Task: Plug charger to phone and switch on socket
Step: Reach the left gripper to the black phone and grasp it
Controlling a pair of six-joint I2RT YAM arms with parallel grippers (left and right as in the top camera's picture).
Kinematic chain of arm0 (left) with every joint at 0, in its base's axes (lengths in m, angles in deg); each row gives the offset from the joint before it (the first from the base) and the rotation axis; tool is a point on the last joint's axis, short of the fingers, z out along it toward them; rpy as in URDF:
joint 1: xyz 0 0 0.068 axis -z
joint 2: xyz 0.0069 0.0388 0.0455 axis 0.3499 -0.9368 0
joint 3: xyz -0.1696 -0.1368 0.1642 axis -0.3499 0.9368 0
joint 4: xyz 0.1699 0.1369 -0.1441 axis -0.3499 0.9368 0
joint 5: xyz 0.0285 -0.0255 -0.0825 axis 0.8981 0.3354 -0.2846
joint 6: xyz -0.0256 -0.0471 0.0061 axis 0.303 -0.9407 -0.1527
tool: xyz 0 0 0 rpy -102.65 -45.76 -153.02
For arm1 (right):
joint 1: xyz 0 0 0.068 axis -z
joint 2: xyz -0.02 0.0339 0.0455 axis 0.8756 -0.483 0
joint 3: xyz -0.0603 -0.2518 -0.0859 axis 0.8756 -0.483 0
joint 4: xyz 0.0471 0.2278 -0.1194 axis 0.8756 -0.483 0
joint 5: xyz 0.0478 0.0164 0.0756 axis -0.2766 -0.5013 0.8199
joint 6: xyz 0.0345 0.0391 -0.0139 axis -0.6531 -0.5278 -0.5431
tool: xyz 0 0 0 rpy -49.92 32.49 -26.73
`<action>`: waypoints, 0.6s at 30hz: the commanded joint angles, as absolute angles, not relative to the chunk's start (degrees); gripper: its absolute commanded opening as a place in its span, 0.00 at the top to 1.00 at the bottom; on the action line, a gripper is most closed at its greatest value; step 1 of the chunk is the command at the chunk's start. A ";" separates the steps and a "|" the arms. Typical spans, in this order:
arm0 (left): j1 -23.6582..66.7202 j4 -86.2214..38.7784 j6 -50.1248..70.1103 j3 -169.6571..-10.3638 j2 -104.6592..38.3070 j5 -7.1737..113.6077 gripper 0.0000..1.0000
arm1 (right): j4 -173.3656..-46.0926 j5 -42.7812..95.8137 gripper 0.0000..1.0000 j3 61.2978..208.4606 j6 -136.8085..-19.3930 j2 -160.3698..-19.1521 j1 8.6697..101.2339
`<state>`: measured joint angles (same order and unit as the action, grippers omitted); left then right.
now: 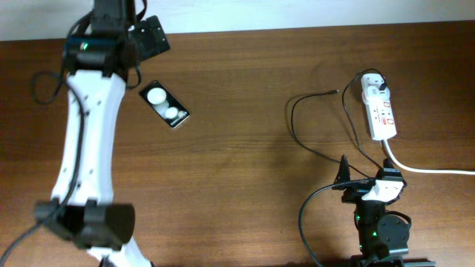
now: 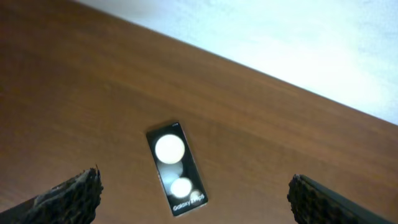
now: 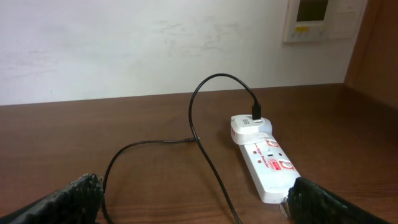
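Observation:
The phone (image 1: 165, 104) is a black slab with two white round patches, lying flat at the upper left of the table; it also shows in the left wrist view (image 2: 176, 168). My left gripper (image 2: 194, 198) is open and empty above it, the phone between the fingertips. The socket (image 1: 379, 110) is a white strip with red marks at the right, also in the right wrist view (image 3: 268, 164). The charger's white adapter (image 3: 249, 127) sits plugged in its far end. The black cable (image 1: 315, 126) loops left, its tip (image 1: 335, 92) lying free. My right gripper (image 3: 193, 198) is open and empty, near the table's front edge.
The socket's thick white cord (image 1: 430, 170) runs off to the right edge. A pale wall (image 3: 124, 43) stands behind the table with a wall panel (image 3: 320, 18) at the upper right. Bare wooden tabletop (image 1: 245, 163) lies between the phone and the cable.

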<state>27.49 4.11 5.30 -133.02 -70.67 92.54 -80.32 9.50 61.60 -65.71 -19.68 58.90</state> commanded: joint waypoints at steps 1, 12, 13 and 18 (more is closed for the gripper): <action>26.66 6.67 2.31 -136.04 -78.65 90.37 0.00 | -80.69 9.17 0.01 61.32 -65.93 -19.28 59.31; 22.59 8.22 -2.89 -135.76 -97.62 77.61 0.01 | -80.69 9.19 0.01 61.32 -65.93 -19.28 59.31; 22.77 8.27 -4.01 -135.76 -98.60 78.61 0.01 | -80.67 9.17 0.01 61.32 -65.93 -19.28 59.31; 22.85 8.35 -8.49 -135.76 -103.02 80.54 0.01 | -80.67 9.17 0.01 61.32 -65.93 -19.28 59.31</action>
